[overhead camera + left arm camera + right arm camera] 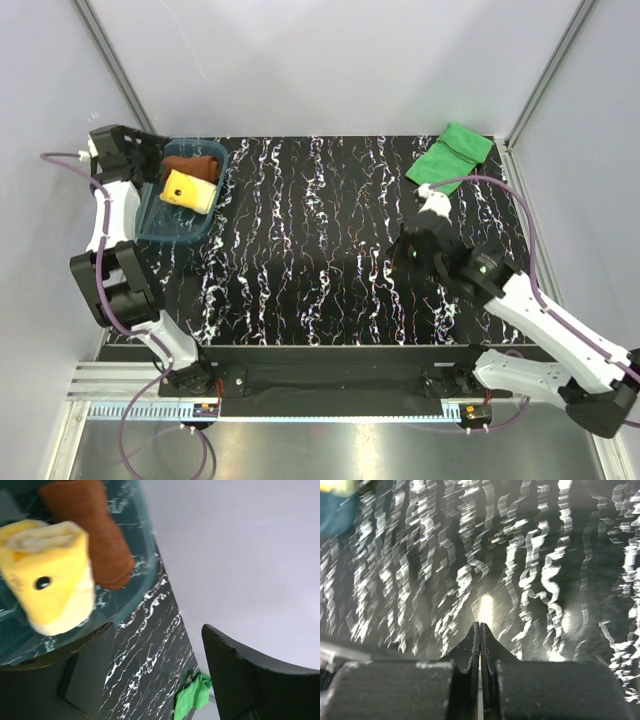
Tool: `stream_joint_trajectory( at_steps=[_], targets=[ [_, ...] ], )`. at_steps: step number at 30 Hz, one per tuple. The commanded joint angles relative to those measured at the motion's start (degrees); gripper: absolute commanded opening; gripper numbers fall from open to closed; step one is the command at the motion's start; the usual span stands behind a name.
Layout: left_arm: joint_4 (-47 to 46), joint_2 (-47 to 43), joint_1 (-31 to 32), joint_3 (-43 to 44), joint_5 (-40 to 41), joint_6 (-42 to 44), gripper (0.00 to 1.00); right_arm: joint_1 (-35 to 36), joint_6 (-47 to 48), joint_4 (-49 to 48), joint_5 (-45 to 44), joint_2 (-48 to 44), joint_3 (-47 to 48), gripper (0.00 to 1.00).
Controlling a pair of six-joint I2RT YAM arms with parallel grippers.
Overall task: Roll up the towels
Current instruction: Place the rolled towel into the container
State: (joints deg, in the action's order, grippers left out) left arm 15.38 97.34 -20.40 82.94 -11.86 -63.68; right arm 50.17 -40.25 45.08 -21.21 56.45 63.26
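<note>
Two rolled towels lie in the teal tray (172,236) at the back left: a rust-brown towel (193,164) and, in front of it, a pale yellow towel (190,192). My left gripper (150,165) hovers open at the tray's left rim with nothing between its fingers. In the left wrist view (157,630) the yellow roll (55,575) and the brown roll (90,530) lie just beyond its jaws. The green towel (450,152) lies folded flat at the back right corner. My right gripper (405,258) is shut and empty over the table, below the green towel.
Grey walls and metal posts close in the black marbled table (310,250) at the back and on both sides. The tray's rim (145,575) curves near my left fingers. A blurred corner of the tray (335,510) shows in the right wrist view.
</note>
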Motion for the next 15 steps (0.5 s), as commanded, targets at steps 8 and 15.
stream_joint_trajectory(
  at_steps=[8,15],
  targets=[
    [3.9,18.6,1.1,15.0,-1.4,8.9,0.71,-10.5,3.4,-3.3,10.5,2.8,4.2,0.0],
    [9.6,26.0,-0.1,20.7,7.3,11.7,0.71,-10.5,2.9,-3.9,11.3,0.8,0.9,0.0]
  ],
)
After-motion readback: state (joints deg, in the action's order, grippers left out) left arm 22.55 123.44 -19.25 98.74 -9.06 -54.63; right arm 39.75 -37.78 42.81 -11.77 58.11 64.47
